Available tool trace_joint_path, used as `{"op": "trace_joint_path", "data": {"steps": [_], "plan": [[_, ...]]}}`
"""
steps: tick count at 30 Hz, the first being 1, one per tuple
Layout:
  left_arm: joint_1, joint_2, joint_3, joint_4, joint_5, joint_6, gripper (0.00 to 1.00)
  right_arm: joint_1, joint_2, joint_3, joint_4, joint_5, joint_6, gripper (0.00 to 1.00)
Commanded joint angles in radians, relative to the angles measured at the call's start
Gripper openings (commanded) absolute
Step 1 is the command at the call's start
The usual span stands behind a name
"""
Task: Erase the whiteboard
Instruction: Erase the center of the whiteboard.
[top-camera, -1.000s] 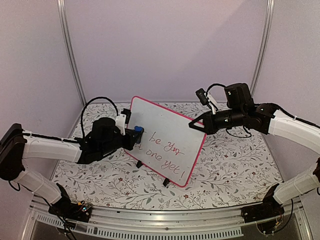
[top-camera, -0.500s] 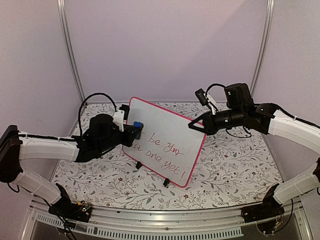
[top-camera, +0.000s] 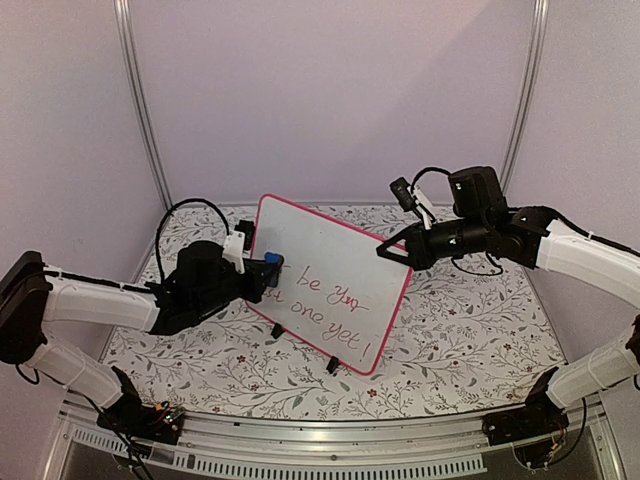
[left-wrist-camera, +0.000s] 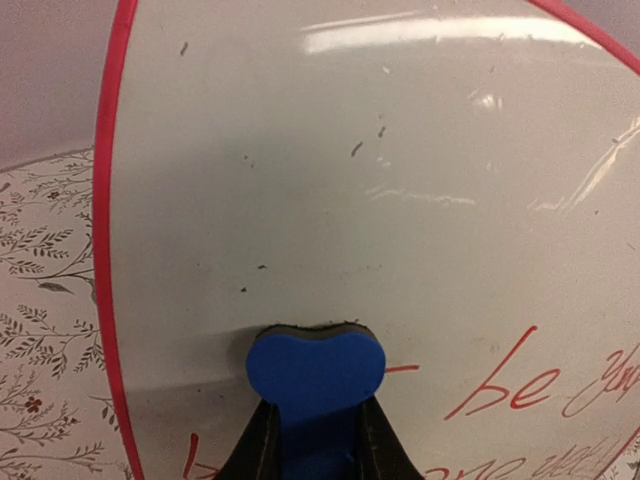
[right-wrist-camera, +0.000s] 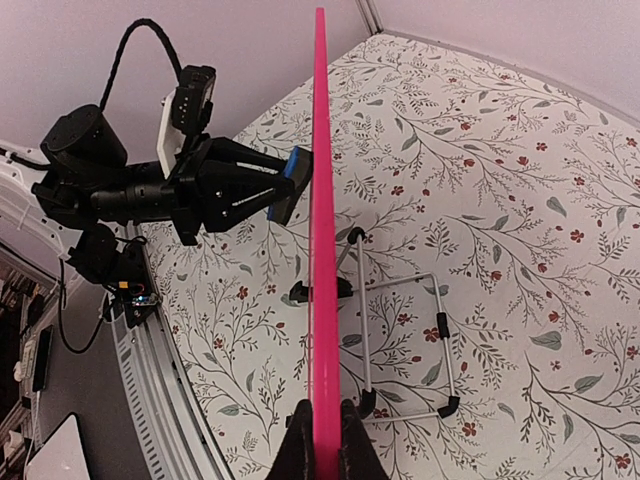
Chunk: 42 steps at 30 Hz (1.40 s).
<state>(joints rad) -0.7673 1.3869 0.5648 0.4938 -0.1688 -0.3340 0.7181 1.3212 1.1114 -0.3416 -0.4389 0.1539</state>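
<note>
Left wrist view shows the left gripper (left-wrist-camera: 316, 430) shut tight on a small blue eraser (left-wrist-camera: 315, 368). The eraser's dark soft side touches the whiteboard (left-wrist-camera: 400, 180), near the board's left edge. The red writing (left-wrist-camera: 505, 382) starts just beside the eraser and runs off to the right and below it. The right gripper (right-wrist-camera: 322, 440) pinches the pink rim at the board's other end, likely to steady it. The board stands on its black feet (top-camera: 330, 365) in the middle of the flowery table (top-camera: 460, 330), between the two arms, with its long side running from left to right. So the wipe most likely has to go right, along the words, and the left arm is the one to do it.
</note>
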Motion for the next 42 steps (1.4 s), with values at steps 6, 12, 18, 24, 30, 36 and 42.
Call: {"op": "trace_joint_path", "data": {"steps": [6, 12, 18, 24, 30, 36, 42], "plan": [[-0.001, 0.043, -0.059, 0.018, 0.005, -0.037, 0.15, 0.022, 0.010, -0.015, -0.024, -0.057, -0.062, 0.00], [-0.010, 0.055, -0.084, 0.030, 0.003, -0.058, 0.15, 0.021, 0.012, -0.015, -0.022, -0.057, -0.063, 0.00], [-0.023, 0.065, -0.089, 0.031, -0.004, -0.062, 0.15, 0.021, 0.012, -0.015, -0.024, -0.057, -0.063, 0.00], [-0.040, 0.072, -0.096, 0.032, -0.012, -0.068, 0.15, 0.021, 0.012, -0.016, -0.024, -0.057, -0.063, 0.00], [-0.056, 0.065, -0.115, 0.034, -0.023, -0.080, 0.14, 0.021, 0.010, -0.015, -0.024, -0.057, -0.062, 0.00], [-0.068, 0.066, -0.127, 0.026, -0.037, -0.085, 0.14, 0.021, 0.010, -0.017, -0.024, -0.058, -0.062, 0.00], [-0.075, 0.066, -0.114, 0.022, -0.039, -0.080, 0.14, 0.021, 0.013, -0.015, -0.024, -0.058, -0.063, 0.00]]}}
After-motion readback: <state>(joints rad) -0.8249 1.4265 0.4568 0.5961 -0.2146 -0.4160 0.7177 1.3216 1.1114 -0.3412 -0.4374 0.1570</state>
